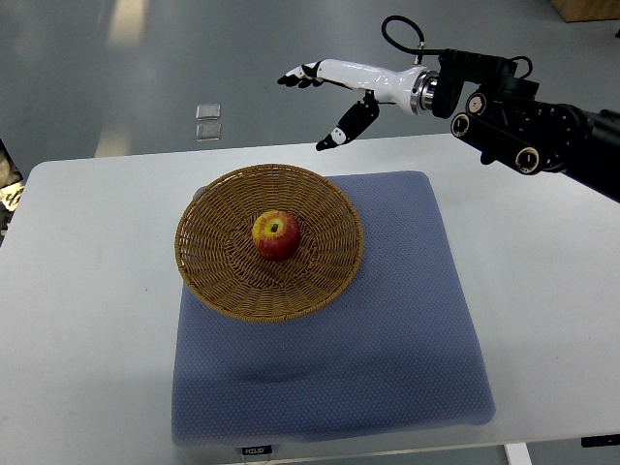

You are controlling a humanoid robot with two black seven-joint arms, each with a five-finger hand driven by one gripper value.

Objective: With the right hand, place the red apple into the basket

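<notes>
A red and yellow apple (276, 234) lies in the middle of a round wicker basket (218, 266). The basket stands on a blue-grey cushion mat (387, 329) on the white table (87, 320). My right hand (325, 97) is raised above the far edge of the table, up and to the right of the basket, apart from it. Its fingers are spread and hold nothing. Its dark arm (542, 126) comes in from the right edge. The left arm is out of view.
Two small clear squares (207, 121) lie on the grey floor beyond the table. A dark object (8, 179) shows at the left edge by the table corner. A wooden box corner (586, 10) shows at the top right.
</notes>
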